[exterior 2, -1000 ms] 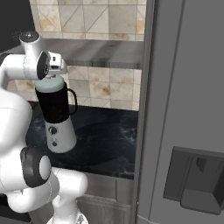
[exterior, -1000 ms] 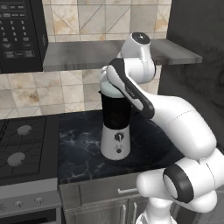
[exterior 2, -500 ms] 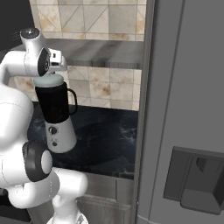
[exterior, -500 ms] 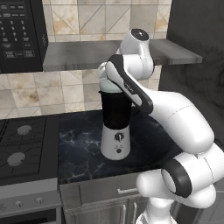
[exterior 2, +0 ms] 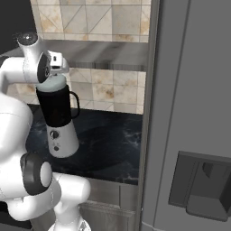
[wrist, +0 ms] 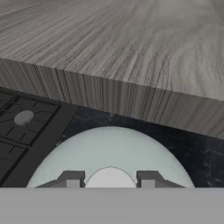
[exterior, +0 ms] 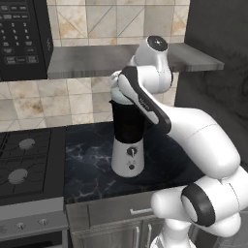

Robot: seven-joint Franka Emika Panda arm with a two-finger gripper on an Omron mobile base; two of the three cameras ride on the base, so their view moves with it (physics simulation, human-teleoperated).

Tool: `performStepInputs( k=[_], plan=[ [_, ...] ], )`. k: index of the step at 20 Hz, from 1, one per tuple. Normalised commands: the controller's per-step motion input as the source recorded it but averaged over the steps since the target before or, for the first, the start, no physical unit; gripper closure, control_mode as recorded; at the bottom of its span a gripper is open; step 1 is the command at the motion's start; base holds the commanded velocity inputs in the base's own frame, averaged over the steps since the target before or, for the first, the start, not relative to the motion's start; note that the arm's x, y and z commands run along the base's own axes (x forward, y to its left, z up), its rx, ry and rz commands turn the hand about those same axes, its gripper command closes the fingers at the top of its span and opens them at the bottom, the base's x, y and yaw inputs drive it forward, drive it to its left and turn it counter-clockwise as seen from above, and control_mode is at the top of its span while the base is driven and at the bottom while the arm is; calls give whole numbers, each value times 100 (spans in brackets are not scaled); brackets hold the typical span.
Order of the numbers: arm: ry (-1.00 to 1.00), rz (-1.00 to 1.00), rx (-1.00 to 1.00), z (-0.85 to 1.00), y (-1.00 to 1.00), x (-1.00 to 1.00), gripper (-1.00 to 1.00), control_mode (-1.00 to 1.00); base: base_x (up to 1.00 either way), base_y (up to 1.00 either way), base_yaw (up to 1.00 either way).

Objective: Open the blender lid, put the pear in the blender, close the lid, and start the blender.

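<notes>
A dark, marbled worktop (exterior: 87, 160) runs along a wall of beige and tan tiles (exterior: 34, 104), with a grey wood-grain shelf (exterior: 87, 60) fixed above it and a black microwave (exterior: 22, 38) mounted at the upper left. To the left of the worktop sits a black stove (exterior: 24, 164) with round burners, its pale front panel carrying small knobs, and grey cabinet fronts (exterior: 111, 218) with slim handles run below the worktop edge. On the right stands a tall grey refrigerator (exterior 2: 194, 113) with a recessed dispenser (exterior 2: 203, 189) in its door.
</notes>
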Motion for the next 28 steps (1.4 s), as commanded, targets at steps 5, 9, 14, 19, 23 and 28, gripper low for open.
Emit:
performStepInputs(
  k=[5, 9, 14, 19, 23, 28],
  plan=[
    [-9, 0, 0, 0, -7, -15, 100, -100, 0, 0, 0],
    [-1, 0, 0, 11, -3, -3, 100, -100, 0, 0, 0],
    [-3, 0, 0, 0, -1, -8, 100, -100, 0, 0, 0],
    [0, 0, 0, 0, 0, 0, 100, -100, 0, 0, 0],
    [0, 0, 0, 0, 0, 0, 100, -100, 0, 0, 0],
    [0, 0, 0, -18, -2, -1, 100, -100, 0, 0, 0]
  ],
)
